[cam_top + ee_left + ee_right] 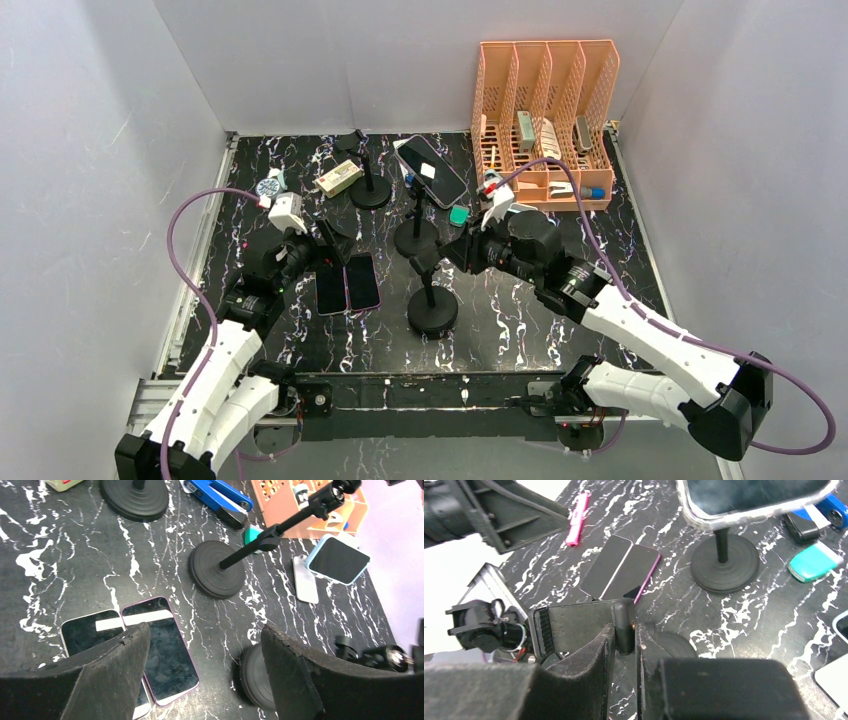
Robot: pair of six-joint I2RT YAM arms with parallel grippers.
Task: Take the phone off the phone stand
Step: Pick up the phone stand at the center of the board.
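I am pinching the stand clamp (574,625) with my right fingers (594,655); my left fingers (115,665) are hanging spread over two phones (160,650).

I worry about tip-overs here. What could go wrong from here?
The right gripper is shut on the empty head of the near stand; a sideways pull could topple it onto the flat phones beside it.
The mounted phone sits just beyond the right gripper; a swing might knock it.
The open left gripper hovers over the flat phones; lowering could scrape them.
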